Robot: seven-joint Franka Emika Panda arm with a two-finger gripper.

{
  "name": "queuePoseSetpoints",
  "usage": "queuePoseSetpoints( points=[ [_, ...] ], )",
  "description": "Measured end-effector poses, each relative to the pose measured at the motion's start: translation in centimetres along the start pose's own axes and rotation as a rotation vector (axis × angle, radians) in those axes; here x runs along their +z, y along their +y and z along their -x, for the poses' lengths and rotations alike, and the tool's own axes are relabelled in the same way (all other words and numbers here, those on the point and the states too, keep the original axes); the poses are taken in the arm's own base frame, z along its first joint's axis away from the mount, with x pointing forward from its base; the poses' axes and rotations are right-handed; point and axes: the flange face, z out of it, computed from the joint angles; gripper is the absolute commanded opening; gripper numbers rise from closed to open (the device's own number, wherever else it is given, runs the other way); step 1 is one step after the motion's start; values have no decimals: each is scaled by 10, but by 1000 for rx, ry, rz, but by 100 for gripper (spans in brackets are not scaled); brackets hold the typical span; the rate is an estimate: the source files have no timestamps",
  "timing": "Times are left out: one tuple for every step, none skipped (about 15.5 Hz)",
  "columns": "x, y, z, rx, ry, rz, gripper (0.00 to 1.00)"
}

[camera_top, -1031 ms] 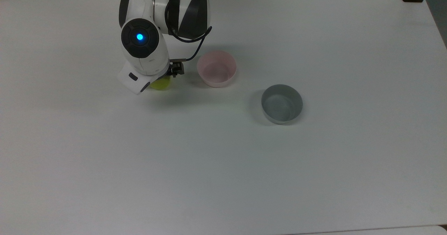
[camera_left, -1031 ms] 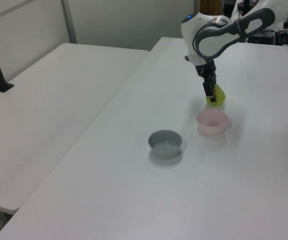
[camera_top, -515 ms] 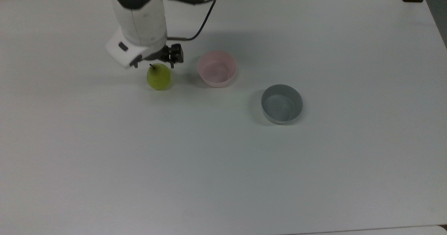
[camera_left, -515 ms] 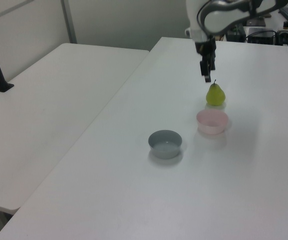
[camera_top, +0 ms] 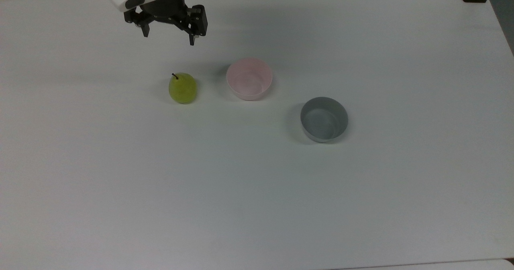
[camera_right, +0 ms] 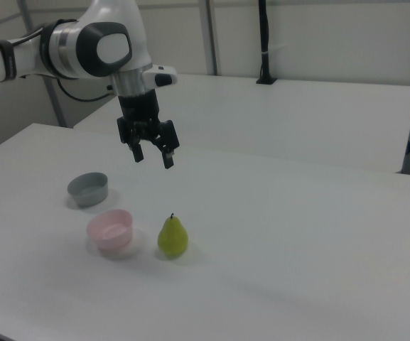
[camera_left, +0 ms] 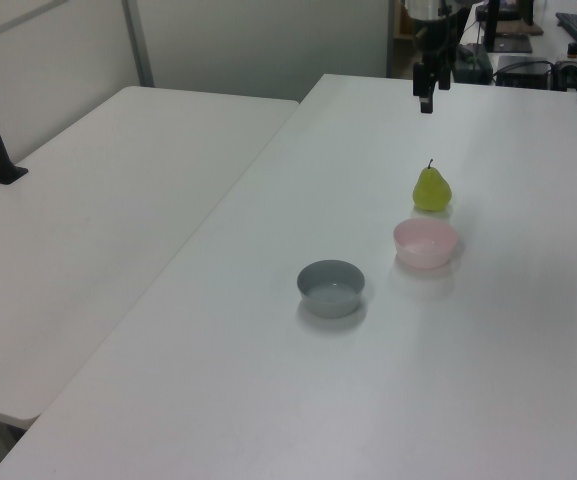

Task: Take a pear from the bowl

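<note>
Yellow-green, the pear (camera_top: 182, 88) stands upright on the table (camera_top: 257, 189) just beside the pink bowl (camera_top: 249, 78), evidently set free, since the gripper (camera_top: 168, 35) hangs spread and empty at the top view's upper left.

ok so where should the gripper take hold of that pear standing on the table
Probably around the wide lower belly of the pear, coming straight down from above. It stands upright on the table with its stem up, and the neck tapers, so the fingers would likely slip there. The open gripper has clear space beside the pink bowl.
</note>
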Motion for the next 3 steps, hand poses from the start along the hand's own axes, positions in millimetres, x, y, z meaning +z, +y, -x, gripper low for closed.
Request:
queuePoseSetpoints(
  points=[
    [-1, 0, 1, 5, 2, 0, 100],
    [-2, 1, 1, 7, 3, 0, 100],
    [-2, 2, 1, 11, 4, 0, 100]
  ],
)
